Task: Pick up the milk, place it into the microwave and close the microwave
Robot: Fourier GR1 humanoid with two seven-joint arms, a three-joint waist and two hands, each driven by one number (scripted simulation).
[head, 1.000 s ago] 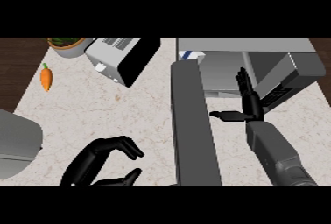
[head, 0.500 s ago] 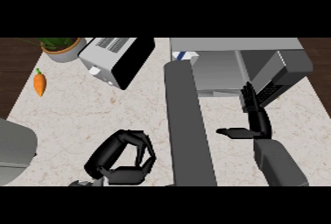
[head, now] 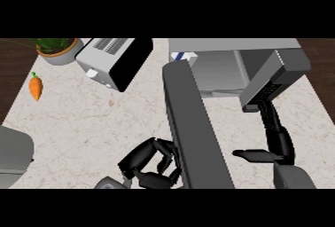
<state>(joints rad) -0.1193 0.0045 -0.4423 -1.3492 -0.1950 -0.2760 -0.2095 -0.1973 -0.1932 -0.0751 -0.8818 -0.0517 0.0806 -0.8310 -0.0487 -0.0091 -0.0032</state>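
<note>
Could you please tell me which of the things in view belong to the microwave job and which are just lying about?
Job:
- milk, only a corner showing, behind the door's top
- microwave, open
- door, swung out over the counter
- left hand, curled beside the door
- right hand, fingers straight

Lying about:
- carrot
- plant pot
- toaster

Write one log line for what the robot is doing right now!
milk: inside microwave | door: open | left hand: curled against door | right hand: open, fingers near microwave
</note>
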